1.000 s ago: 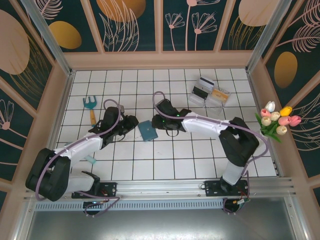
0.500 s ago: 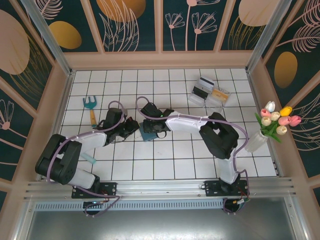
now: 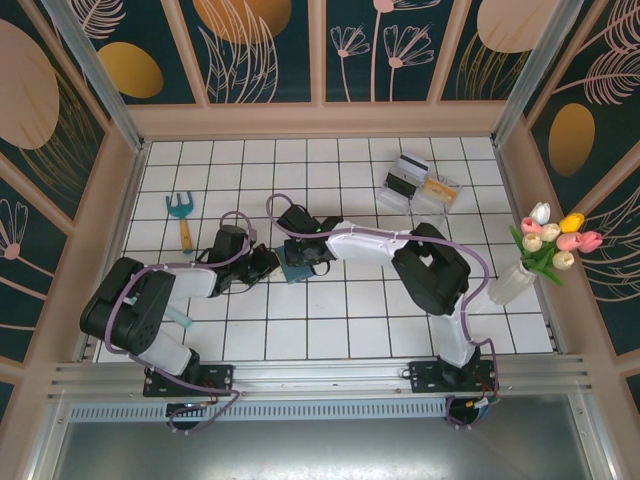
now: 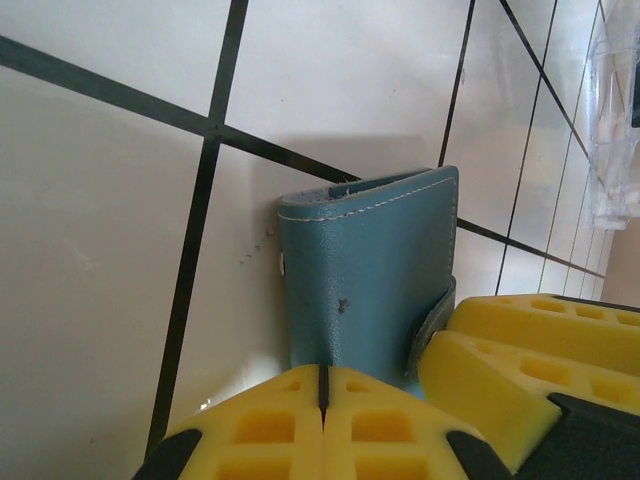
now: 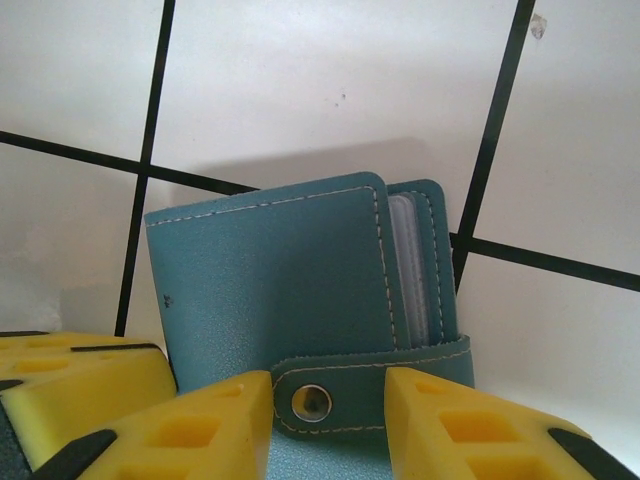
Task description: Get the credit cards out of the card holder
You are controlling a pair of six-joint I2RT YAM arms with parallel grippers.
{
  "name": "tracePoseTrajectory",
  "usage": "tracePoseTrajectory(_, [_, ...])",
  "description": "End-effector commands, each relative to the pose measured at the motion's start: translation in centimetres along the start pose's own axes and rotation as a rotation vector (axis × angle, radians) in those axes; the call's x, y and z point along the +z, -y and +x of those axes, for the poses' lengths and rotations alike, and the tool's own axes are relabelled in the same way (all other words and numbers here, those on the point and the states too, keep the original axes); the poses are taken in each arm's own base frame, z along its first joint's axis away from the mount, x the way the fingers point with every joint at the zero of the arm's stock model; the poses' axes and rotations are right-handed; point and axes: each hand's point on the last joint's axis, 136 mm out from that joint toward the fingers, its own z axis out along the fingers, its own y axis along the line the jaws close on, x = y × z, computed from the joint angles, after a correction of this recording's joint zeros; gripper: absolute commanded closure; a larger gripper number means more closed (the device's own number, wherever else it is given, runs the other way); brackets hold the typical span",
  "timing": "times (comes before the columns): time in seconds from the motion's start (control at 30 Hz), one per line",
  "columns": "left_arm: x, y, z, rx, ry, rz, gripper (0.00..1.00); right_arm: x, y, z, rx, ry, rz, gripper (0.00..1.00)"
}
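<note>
The teal card holder point(image 3: 296, 266) point(image 4: 372, 268) point(image 5: 270, 270) lies closed on the white tiles, its snap strap point(image 5: 370, 385) fastened. My left gripper point(image 3: 270, 264) point(image 4: 322, 385) is shut, its pad tips against the holder's near edge. My right gripper point(image 3: 308, 254) point(image 5: 328, 400) is open, one finger on each side of the snap, and its fingers point(image 4: 500, 375) sit by the strap. Pale sleeve edges point(image 5: 410, 265) show inside the holder. A greyish striped credit card point(image 3: 408, 164) and a yellow-orange one point(image 3: 438, 187) lie in the clear tray point(image 3: 395, 195).
A teal hand fork with a wooden handle point(image 3: 181, 214) lies at the left. A small teal object point(image 3: 181, 319) sits beside the left arm. Tulips in a vase point(image 3: 552, 244) stand at the right wall. Wooden walls enclose the tiled floor.
The left gripper has closed at the holder's edge while its arm folded back. The right gripper moved left onto the holder and narrowed around the strap. The holder stayed put.
</note>
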Motion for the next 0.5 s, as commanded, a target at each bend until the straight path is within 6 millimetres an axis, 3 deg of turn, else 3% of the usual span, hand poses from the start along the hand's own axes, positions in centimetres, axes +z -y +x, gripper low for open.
tracePoseTrajectory(0.0, [0.3,-1.1,0.6,-0.012,-0.016,-0.011,1.00,0.7,-0.5,0.6,-0.030,-0.029,-0.006,0.64])
tracePoseTrajectory(0.47, [0.6,-1.7,0.9,-0.014,-0.028,-0.024,1.00,1.8,0.8,1.1,-0.033,-0.054,0.049,0.58])
